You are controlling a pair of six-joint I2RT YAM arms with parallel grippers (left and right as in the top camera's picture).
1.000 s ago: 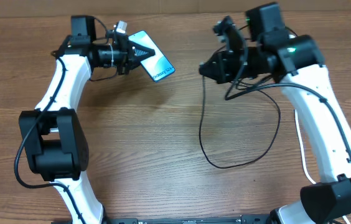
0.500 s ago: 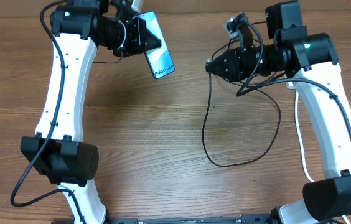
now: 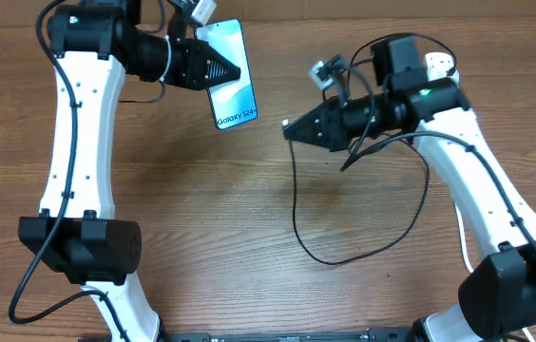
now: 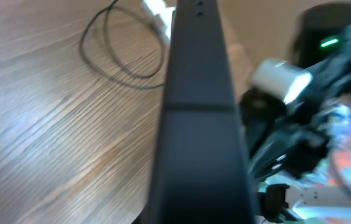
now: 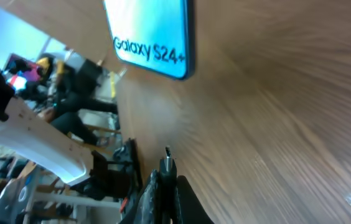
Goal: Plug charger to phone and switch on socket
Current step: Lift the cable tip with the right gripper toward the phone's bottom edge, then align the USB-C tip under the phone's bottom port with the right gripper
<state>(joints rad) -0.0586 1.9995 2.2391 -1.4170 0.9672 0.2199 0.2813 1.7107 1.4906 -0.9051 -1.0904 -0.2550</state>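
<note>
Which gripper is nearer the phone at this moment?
Left. The left gripper is clamped on the phone around its middle; the right gripper, pinching the charger near its tip, sits off to the side without touching it.

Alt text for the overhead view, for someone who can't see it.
The left gripper holds the phone, screen lit, while the right gripper points the charger tip toward it. Its black cable loops across the wooden table.

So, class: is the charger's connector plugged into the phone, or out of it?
Out. The connector tip, held in the right end effector, points toward the phone with a gap between them.
</note>
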